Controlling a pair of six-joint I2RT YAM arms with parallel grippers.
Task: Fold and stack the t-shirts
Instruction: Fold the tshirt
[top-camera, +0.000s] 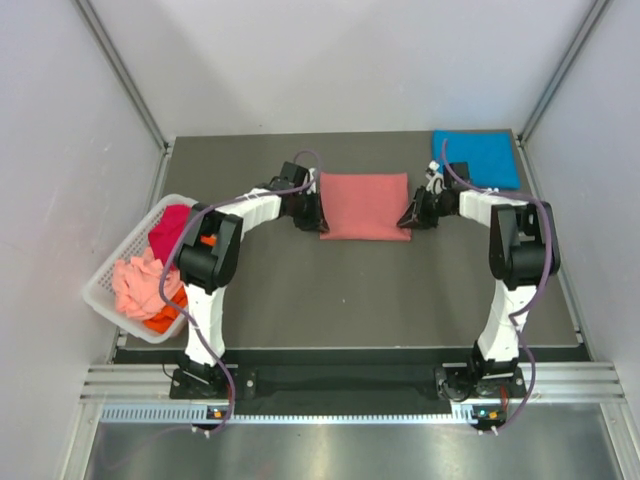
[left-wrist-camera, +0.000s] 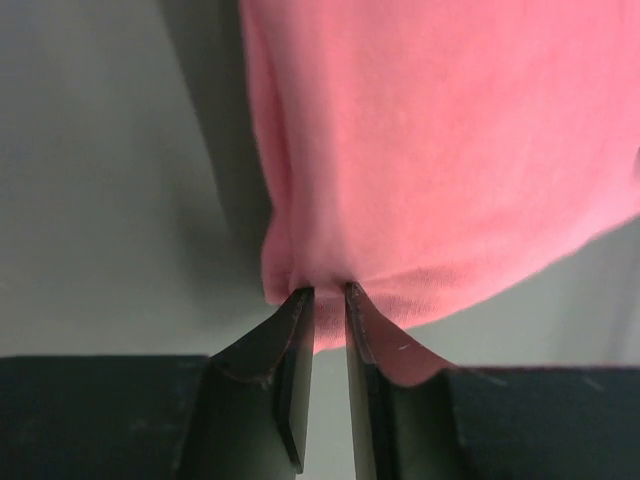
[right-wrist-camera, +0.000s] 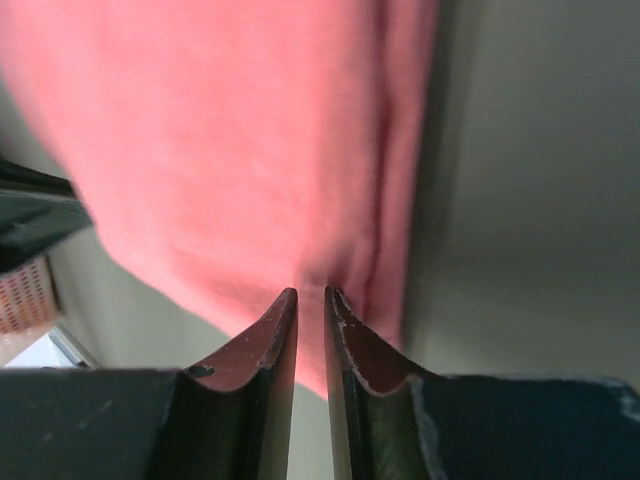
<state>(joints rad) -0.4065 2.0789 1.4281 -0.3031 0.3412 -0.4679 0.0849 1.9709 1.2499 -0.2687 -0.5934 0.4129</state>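
Observation:
A folded salmon-pink t-shirt (top-camera: 364, 205) lies flat at the middle of the table. My left gripper (top-camera: 318, 216) is at its near left corner, and in the left wrist view the jaws (left-wrist-camera: 329, 292) are pinched on the shirt's edge (left-wrist-camera: 440, 150). My right gripper (top-camera: 408, 218) is at the near right corner, its jaws (right-wrist-camera: 311, 293) likewise pinched on the cloth (right-wrist-camera: 230, 150). A folded bright blue t-shirt (top-camera: 476, 158) lies at the back right. Magenta (top-camera: 170, 228), pale pink (top-camera: 138, 282) and orange (top-camera: 165, 320) shirts are crumpled in the basket.
The white slatted basket (top-camera: 110, 262) stands at the table's left edge beside the left arm. Grey walls close in the table on three sides. Bare dark tabletop (top-camera: 360, 295) lies in front of the salmon shirt.

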